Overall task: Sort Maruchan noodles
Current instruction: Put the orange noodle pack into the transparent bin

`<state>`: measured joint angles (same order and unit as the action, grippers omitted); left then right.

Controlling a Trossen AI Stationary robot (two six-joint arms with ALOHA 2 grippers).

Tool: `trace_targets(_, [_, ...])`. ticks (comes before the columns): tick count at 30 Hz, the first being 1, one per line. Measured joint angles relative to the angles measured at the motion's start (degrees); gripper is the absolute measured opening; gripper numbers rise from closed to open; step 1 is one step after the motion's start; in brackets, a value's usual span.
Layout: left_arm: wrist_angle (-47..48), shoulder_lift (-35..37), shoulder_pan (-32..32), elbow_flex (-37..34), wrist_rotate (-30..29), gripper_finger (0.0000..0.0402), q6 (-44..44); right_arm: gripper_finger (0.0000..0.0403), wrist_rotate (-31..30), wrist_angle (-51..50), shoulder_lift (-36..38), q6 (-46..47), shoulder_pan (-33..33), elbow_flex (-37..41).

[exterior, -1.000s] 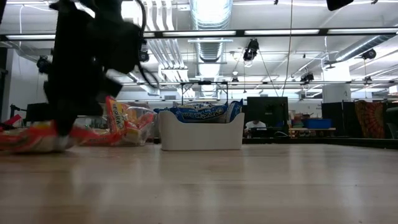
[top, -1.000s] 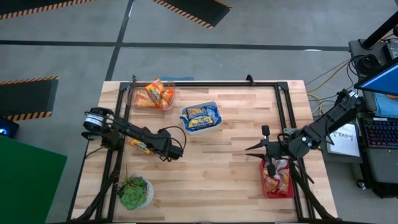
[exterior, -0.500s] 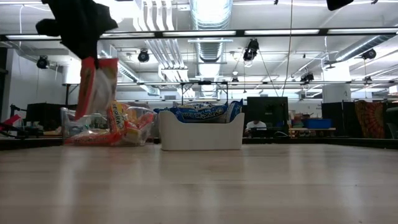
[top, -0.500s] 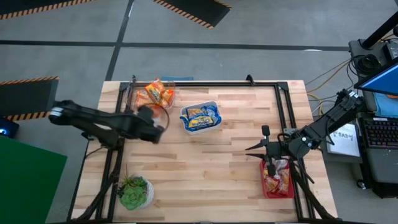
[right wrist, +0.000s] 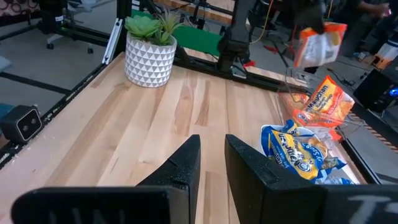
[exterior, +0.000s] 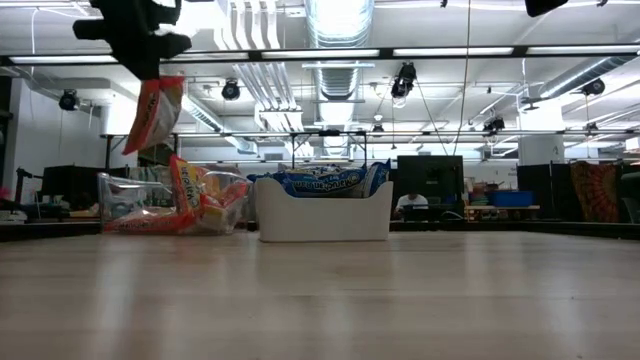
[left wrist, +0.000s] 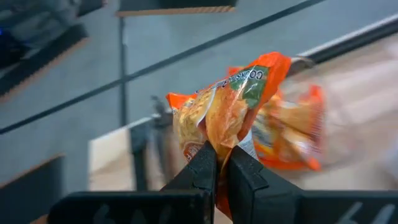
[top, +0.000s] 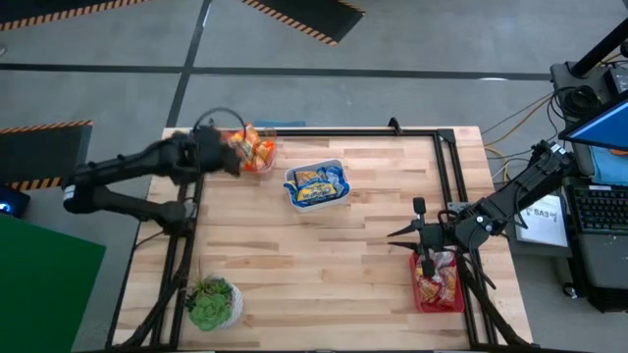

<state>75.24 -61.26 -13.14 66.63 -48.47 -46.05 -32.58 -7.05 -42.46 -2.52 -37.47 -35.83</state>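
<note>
Lifted off the tabletop's left side within the last second: an orange packet [left wrist: 224,106], pinched in the left gripper [top: 232,160] and now hanging above the clear bin [top: 257,161] of orange packets at the far-left corner. Probably a drop next. Near the right edge, waiting over the red bin [top: 419,297], the right gripper [top: 420,235], fingers slightly parted and empty.

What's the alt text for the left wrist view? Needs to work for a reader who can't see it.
The left gripper pinches an orange Maruchan noodle packet between its two dark fingers, holding it up in the air. Behind it, blurred, more orange packets sit in a clear bin at the wooden table's edge, with grey floor beyond.
</note>
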Motion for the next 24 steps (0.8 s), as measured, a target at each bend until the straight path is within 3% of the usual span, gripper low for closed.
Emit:
trace_targets(7, [-9.4, -0.2, -19.7, 0.5, 7.2, 0.0000, 18.9, 0.0063, 0.0, 0.0, 0.0, 0.0, 0.0, 0.0])
trace_targets(12, [-13.8, -2.7, -30.6, -0.5, 12.3, 0.0000, 26.5, 0.0063, 0.0, 0.0, 0.0, 0.0, 0.0, 0.0])
trace_targets(17, [-17.0, -7.5, -34.2, -0.8, 15.7, 0.0000, 30.2, 0.0063, 0.0, -0.1, 0.0, 0.0, 0.0, 0.0])
trace_targets(24, [-17.1, -16.1, -34.8, -0.8, 16.4, 0.0012, 28.5, 0.0063, 0.0, -0.1, 0.0, 0.0, 0.0, 0.0])
